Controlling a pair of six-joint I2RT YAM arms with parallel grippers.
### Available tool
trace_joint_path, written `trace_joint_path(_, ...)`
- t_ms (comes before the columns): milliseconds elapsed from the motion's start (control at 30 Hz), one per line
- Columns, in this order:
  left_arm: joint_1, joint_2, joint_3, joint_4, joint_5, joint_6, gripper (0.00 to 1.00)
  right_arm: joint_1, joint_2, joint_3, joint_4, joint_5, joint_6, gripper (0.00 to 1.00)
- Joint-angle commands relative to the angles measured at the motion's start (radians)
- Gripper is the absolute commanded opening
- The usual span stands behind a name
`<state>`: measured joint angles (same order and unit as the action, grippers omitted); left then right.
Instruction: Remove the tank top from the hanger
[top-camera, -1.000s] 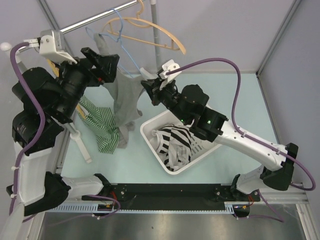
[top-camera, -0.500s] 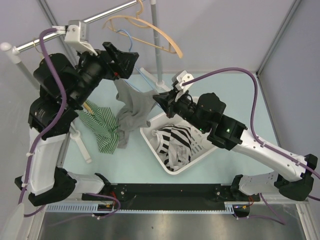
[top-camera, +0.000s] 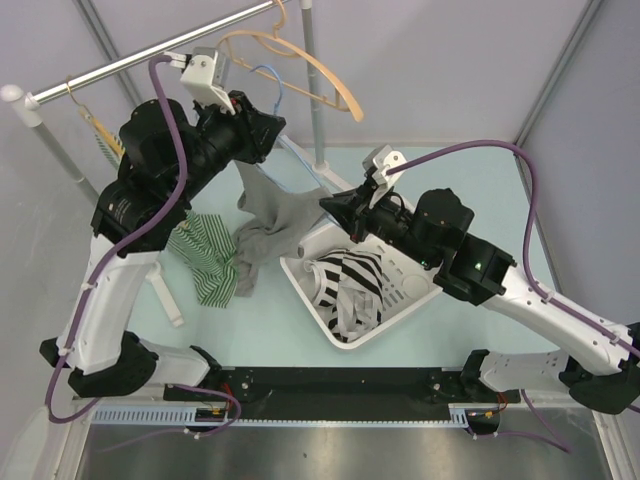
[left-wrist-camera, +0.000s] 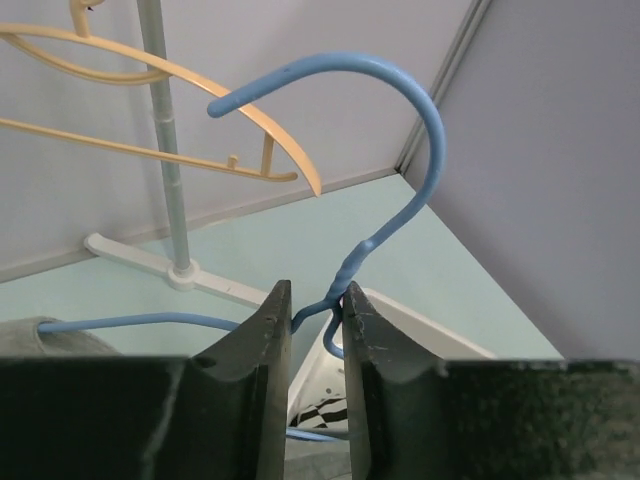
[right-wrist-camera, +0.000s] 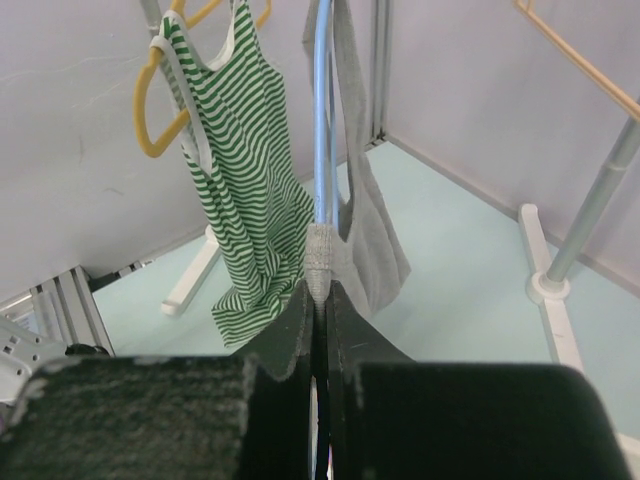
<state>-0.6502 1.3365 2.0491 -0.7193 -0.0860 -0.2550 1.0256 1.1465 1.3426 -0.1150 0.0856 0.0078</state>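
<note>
While the strap is bunched on the wire, the step in hand looks to be sliding it off the end of the hanger arm; done well, one arm would hold the hanger fixed and the other would draw the cloth along the wire, not across it, so that nothing snags.

From the top external view, the left gripper is raised near the rail with the blue hanger in it; the grey tank top hangs from the hanger's low end, draped down beside the white basket; the right gripper meets the cloth just above the basket's rim.

At the left wrist, the jaws stand narrow, still closing round the twisted neck of the blue hanger just below its hook; the grip is not yet firm enough to serve as the anchor.

At the right wrist, the jaws are all but closed on a grey wad of strap wrapped round the wire; whether the wire itself is caught between them I cannot tell, and if it is, a pull would drag the hanger too; a green striped top hangs apart on a yellow hanger.
</note>
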Motion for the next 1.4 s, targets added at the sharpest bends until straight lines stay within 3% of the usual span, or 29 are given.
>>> trace_joint_path(0,0.000,0.033,0.035,0.003,0.058,0.054,0.19,-0.002,-0.036,0.020,0.041,-0.075,-0.006,0.00)
trace_joint_path(33,-0.002,0.036,0.040,0.003,0.040,0.069,0.04,-0.004,-0.037,0.020,0.037,-0.076,-0.006,0.00)
trace_joint_path(67,-0.002,0.039,0.042,0.003,0.025,0.074,0.00,-0.007,-0.037,0.021,0.034,-0.076,-0.005,0.00)
trace_joint_path(300,-0.006,0.030,0.040,0.023,-0.081,0.066,0.00,-0.019,-0.031,0.040,0.009,-0.069,-0.005,0.00)
trace_joint_path(433,-0.006,-0.009,-0.003,0.072,-0.031,0.080,0.00,-0.019,-0.016,0.053,0.017,-0.076,0.001,0.00)
trace_joint_path(500,-0.005,-0.023,-0.027,0.105,0.012,0.083,0.13,-0.019,-0.011,0.064,0.014,-0.124,0.000,0.00)
trace_joint_path(533,-0.006,-0.029,-0.033,0.115,0.020,0.082,0.26,-0.018,-0.008,0.064,0.017,-0.127,0.000,0.00)
trace_joint_path(633,-0.006,-0.034,-0.041,0.120,0.029,0.086,0.38,-0.015,-0.013,0.061,0.031,-0.132,0.009,0.00)
trace_joint_path(967,-0.006,-0.071,-0.112,0.116,0.068,0.095,0.31,-0.018,-0.030,0.063,0.066,-0.124,0.049,0.00)
trace_joint_path(1167,-0.006,-0.109,-0.204,0.123,0.104,0.092,0.42,-0.033,-0.030,0.075,0.066,-0.102,0.081,0.00)
trace_joint_path(1267,-0.005,-0.126,-0.230,0.124,0.097,0.094,0.52,-0.035,-0.027,0.076,0.060,-0.103,0.087,0.00)
trace_joint_path(1367,-0.005,-0.146,-0.244,0.121,0.088,0.105,0.54,-0.039,-0.033,0.069,0.057,-0.103,0.092,0.00)
